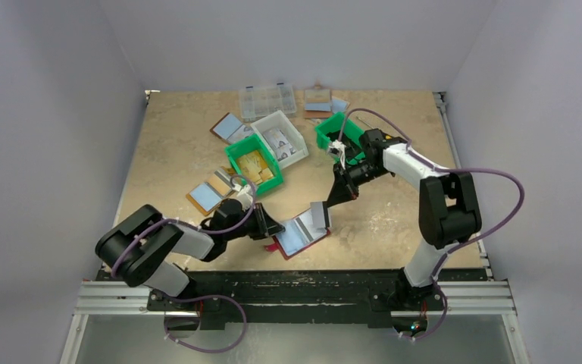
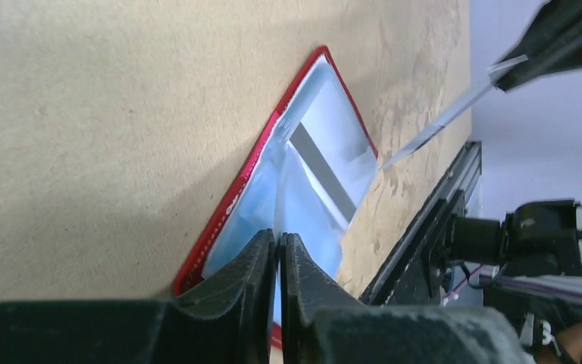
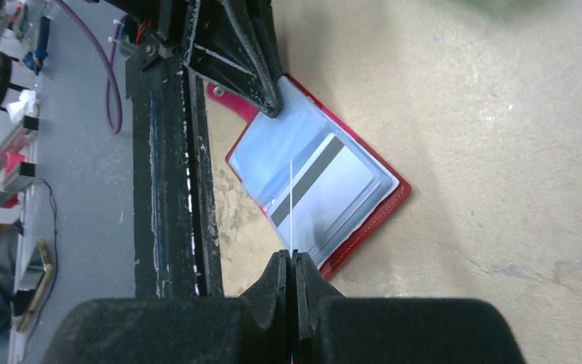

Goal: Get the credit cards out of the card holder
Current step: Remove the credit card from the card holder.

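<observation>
The card holder (image 1: 301, 235) lies open on the table near the front edge, red rim around pale blue panels; it also shows in the left wrist view (image 2: 235, 205) and the right wrist view (image 3: 383, 201). My left gripper (image 1: 275, 227) is shut on a pale blue inner panel at the holder's left edge (image 2: 279, 239). One credit card (image 3: 326, 186) with a dark band lies in the right panel. My right gripper (image 1: 333, 199) is shut on another credit card (image 1: 319, 214), held clear above the holder; this card shows edge-on (image 3: 292, 205) and slanting (image 2: 443, 117).
Two green bins (image 1: 254, 163) (image 1: 341, 133), a white bin (image 1: 284, 136) and a clear organiser box (image 1: 267, 100) stand behind. Tan-rimmed bifolds (image 1: 212, 191) (image 1: 231, 127) (image 1: 320, 102) lie around them. The black rail (image 3: 163, 174) runs along the near table edge beside the holder.
</observation>
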{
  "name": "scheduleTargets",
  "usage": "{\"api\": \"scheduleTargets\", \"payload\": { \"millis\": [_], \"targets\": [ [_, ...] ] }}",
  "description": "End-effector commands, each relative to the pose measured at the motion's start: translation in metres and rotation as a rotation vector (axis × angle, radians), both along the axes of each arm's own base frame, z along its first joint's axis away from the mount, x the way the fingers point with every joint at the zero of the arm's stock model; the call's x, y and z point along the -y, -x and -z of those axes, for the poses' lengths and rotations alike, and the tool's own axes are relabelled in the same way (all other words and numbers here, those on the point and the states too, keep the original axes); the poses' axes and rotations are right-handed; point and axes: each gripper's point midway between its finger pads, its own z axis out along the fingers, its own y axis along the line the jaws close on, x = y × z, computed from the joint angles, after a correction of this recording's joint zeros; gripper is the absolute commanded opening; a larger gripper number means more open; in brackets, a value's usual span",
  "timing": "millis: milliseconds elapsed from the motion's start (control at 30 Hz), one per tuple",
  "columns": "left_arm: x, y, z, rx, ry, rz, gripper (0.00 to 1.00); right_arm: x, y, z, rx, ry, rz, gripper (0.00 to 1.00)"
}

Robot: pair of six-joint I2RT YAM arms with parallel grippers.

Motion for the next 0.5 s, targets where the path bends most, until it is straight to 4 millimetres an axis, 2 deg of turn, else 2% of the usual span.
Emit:
{"api": "scheduleTargets", "payload": {
  "millis": [0,133,267,333,367,400,433,467],
  "targets": [
    [-0.012,-0.023,-0.016,0.071,-0.116,-0.068,0.16,0.000,0.005,-0.023,0.115,-0.034,-0.050,0.00],
    [-0.029,-0.026,-0.051,0.142,-0.170,-0.119,0.27,0.001,0.018,-0.042,0.170,-0.091,-0.116,0.00],
    [-0.054,-0.026,-0.099,0.253,-0.191,-0.205,0.38,0.001,0.030,-0.063,0.256,-0.152,-0.174,0.00],
    [-0.067,-0.025,-0.123,0.304,-0.161,-0.273,0.56,0.001,0.034,-0.071,0.309,-0.172,-0.190,0.00],
    [-0.074,-0.022,-0.132,0.302,-0.132,-0.313,0.69,0.001,0.036,-0.074,0.335,-0.183,-0.196,0.00],
    [-0.079,-0.020,-0.138,0.292,-0.095,-0.356,0.86,0.002,0.038,-0.078,0.363,-0.192,-0.202,0.00],
    [-0.082,-0.017,-0.146,0.273,-0.036,-0.391,0.97,0.002,0.041,-0.081,0.396,-0.205,-0.212,0.00],
    [-0.081,-0.014,-0.155,0.264,0.029,-0.408,0.99,0.002,0.043,-0.084,0.424,-0.218,-0.220,0.00]
  ]
}}
